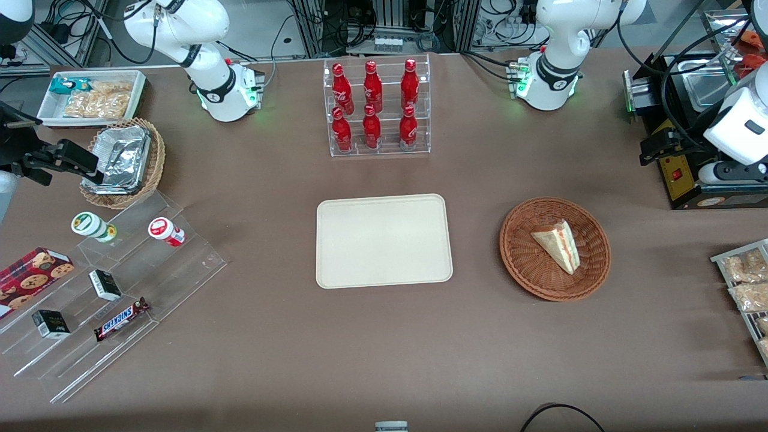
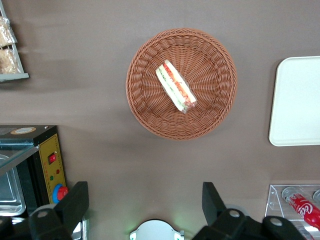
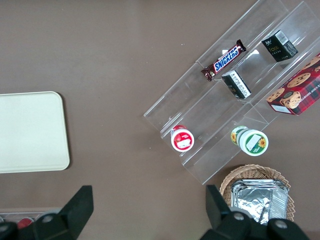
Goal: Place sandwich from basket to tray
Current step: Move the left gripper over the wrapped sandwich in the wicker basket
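The sandwich (image 1: 558, 245) (image 2: 175, 86), a pale triangular wedge with red and green filling, lies in the round reddish-brown wicker basket (image 1: 522, 264) (image 2: 145, 110). Beside the basket, at the table's middle, the cream-beige tray (image 1: 384, 240) (image 2: 297, 100) (image 3: 30, 132) is bare. My left gripper (image 1: 654, 150) (image 2: 145, 192) hangs high over the table toward the working arm's end, farther from the front camera than the basket and well apart from it. It is open, with its black fingers (image 2: 77, 200) spread wide and nothing between them.
A clear rack of red bottles (image 1: 376, 108) stands farther back than the tray. A black appliance (image 1: 690, 174) sits under my gripper, with bagged snacks (image 1: 744, 282) nearer the camera. An acrylic stepped shelf (image 1: 102, 300), a tan basket with foil (image 1: 123, 162) and a white bin (image 1: 93, 96) lie toward the parked arm's end.
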Robot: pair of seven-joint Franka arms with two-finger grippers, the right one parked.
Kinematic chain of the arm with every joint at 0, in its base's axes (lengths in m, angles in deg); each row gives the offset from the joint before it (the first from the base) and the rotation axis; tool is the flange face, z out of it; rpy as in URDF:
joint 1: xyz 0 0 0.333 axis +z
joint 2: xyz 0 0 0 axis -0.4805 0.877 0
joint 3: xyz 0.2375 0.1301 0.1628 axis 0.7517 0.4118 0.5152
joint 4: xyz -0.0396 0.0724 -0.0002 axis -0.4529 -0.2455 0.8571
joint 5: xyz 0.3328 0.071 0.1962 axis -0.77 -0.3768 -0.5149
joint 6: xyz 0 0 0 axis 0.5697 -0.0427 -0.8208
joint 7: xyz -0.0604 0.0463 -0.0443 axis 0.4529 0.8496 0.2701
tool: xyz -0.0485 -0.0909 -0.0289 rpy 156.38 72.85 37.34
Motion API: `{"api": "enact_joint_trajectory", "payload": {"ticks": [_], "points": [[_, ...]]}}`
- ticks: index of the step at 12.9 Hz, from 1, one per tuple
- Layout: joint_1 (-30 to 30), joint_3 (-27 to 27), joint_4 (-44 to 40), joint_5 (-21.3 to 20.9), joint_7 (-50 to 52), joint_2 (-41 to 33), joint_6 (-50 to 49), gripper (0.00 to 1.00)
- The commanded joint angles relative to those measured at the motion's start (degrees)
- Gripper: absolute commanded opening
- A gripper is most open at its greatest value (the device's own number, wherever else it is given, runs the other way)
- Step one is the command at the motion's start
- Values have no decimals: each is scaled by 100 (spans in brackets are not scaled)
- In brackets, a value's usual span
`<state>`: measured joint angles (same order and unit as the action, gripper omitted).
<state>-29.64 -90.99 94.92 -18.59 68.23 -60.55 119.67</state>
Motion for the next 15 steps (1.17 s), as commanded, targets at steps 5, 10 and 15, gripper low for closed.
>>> {"api": "enact_joint_trajectory", "payload": {"ticks": [5,10,15], "points": [[-48,-20,533,-74,362,111,327,100],[-311,-29,1973,-83,959,103,1932,100],[-329,-90,3520,-83,1371,76,4129,100]]}}
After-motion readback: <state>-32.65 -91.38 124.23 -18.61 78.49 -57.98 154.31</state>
